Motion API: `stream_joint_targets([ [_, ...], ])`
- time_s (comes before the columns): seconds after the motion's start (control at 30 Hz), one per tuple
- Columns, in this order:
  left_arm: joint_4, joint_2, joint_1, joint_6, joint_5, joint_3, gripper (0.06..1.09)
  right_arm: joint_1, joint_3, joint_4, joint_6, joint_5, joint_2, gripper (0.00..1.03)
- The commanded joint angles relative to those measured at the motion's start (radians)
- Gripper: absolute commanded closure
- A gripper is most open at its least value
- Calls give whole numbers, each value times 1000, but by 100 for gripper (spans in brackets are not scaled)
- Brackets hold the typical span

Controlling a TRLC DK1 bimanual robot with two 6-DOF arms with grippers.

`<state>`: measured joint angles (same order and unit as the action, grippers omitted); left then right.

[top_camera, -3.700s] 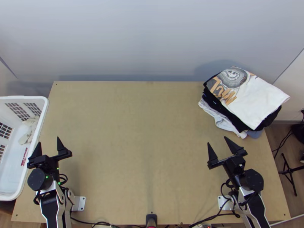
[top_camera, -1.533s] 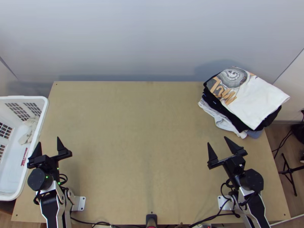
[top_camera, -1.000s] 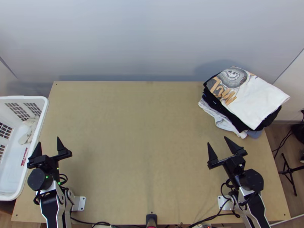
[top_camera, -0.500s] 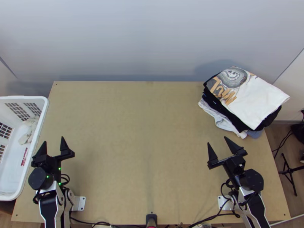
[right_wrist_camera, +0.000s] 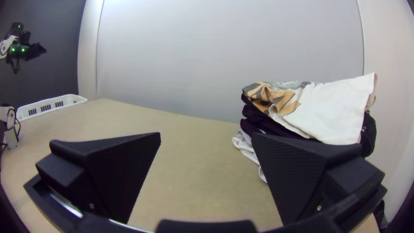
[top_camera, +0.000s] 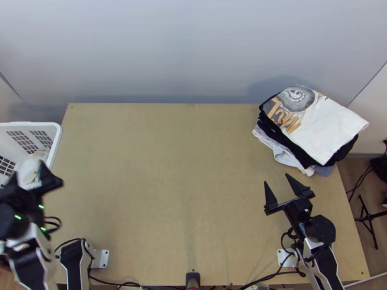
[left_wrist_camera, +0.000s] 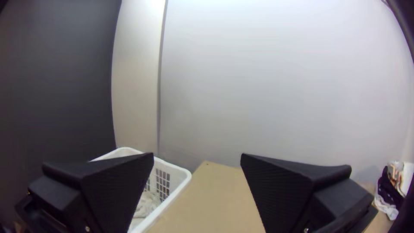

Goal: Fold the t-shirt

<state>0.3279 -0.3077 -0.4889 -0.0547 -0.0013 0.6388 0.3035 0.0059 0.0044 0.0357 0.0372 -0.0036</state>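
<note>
our left gripper (top_camera: 28,169) has just swung out to the laundry basket (top_camera: 57,137), wide and empty; the pale cloth (left_wrist_camera: 147,203) bunched inside is probably our t-shirt, so we judge fetching begins, while our right gripper (top_camera: 275,178), also spread wide, keeps still

A folded white printed shirt (right_wrist_camera: 336,112) tops the pile of clothes (right_wrist_camera: 258,118) on the table (right_wrist_camera: 194,172).

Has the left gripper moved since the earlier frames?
Yes: the left gripper has shifted left in the top view, both fingertips now showing over the basket.
</note>
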Motion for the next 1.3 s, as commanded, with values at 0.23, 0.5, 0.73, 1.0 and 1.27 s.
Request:
stream_joint_targets([
  [0.23, 283, -962, -438, -56, 340, 572, 10, 0, 0, 0, 0, 0, -1, 4],
  [0.5, 419, -1588, -525, -54, 322, 947, 10, 0, 0, 0, 0, 0, 1, 4],
  [0.73, 392, -1875, -528, -39, 231, 1082, 10, 0, 0, 0, 0, 0, 1, 4],
  [1.0, 260, -2081, -525, 1, 185, 1165, 11, 0, 0, 0, 0, 0, 1, 4],
  [1.27, 296, -2259, -507, 73, 109, 1259, 11, 0, 0, 0, 0, 0, 1, 4],
])
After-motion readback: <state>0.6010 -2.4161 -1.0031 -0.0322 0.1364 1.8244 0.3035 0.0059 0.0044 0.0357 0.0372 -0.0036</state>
